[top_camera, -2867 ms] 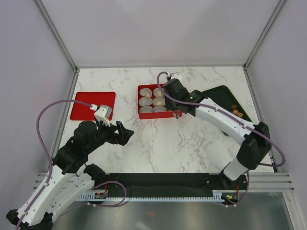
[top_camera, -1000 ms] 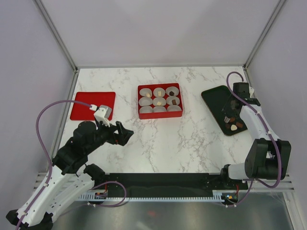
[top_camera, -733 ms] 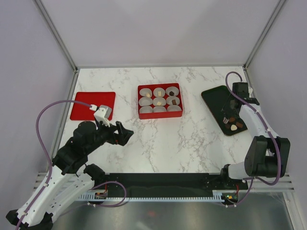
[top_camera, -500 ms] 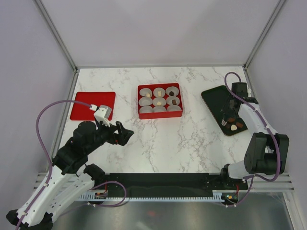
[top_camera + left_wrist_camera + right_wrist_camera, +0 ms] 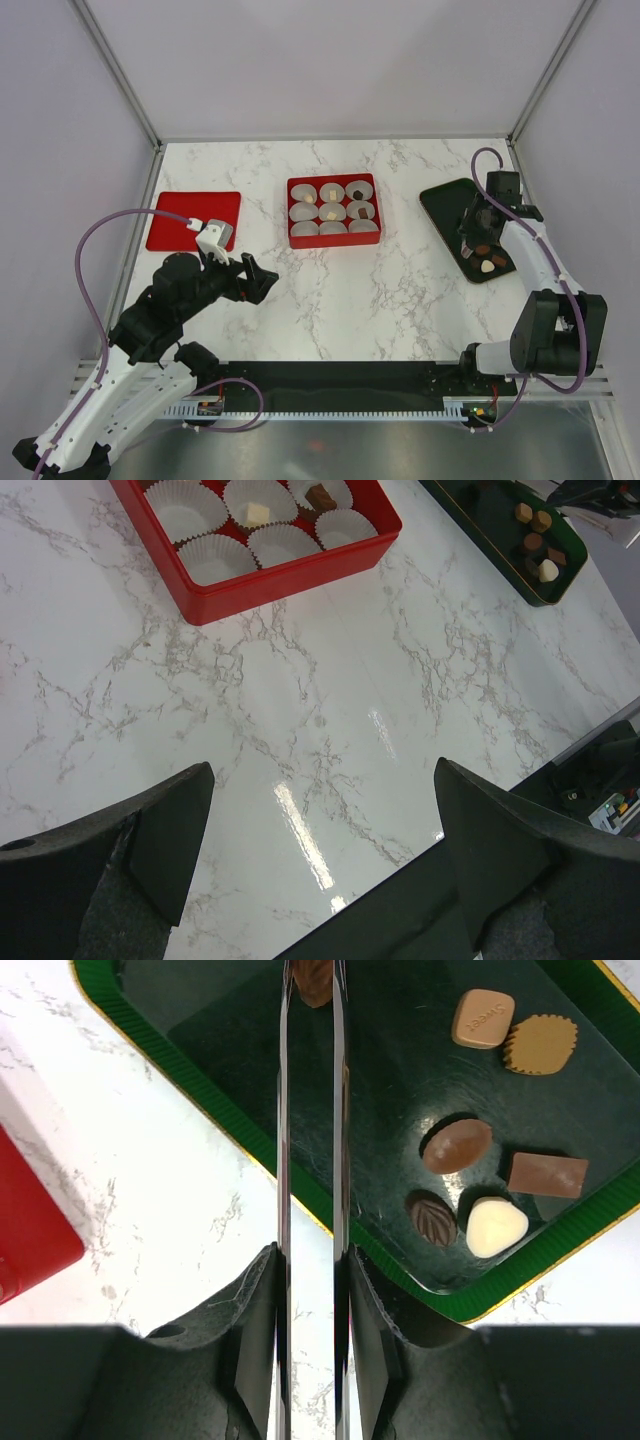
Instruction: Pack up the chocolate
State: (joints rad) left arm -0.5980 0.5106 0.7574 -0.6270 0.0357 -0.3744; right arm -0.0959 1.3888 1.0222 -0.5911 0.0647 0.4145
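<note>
Chocolate (image 5: 457,1146) lies mainly on a dark, green-rimmed tray (image 5: 450,205) at the table's right side. Six loose pieces (two tan, two brown, one dark, one cream-white) cluster toward the tray's near end. A seventh, a brown piece (image 5: 315,975), fills the gap between the tips of the right gripper (image 5: 311,995), whose thin jaws stand close together and appear clamped on it. The picture's top edge cuts the piece off, and whether it is lifted cannot be told. More chocolate sits in the red box (image 5: 332,240) at mid-table, where several white paper cups (image 5: 283,542) hold one piece each, a dark brown one on the box's right side. The surface is a white marble table (image 5: 400,300) with grey veins, glossy under the lamp. It is closed in by pale walls (image 5: 330,70) on the left, right and far sides, and a black rail (image 5: 330,375) runs along the near edge. The tray lies close to the right wall. Only bare marble lies between tray and box. A flat red panel (image 5: 193,220) rests near the left edge, well apart from the box. The left gripper (image 5: 264,279) hangs over bare marble left of centre, jaws spread wide and holding nothing.
</note>
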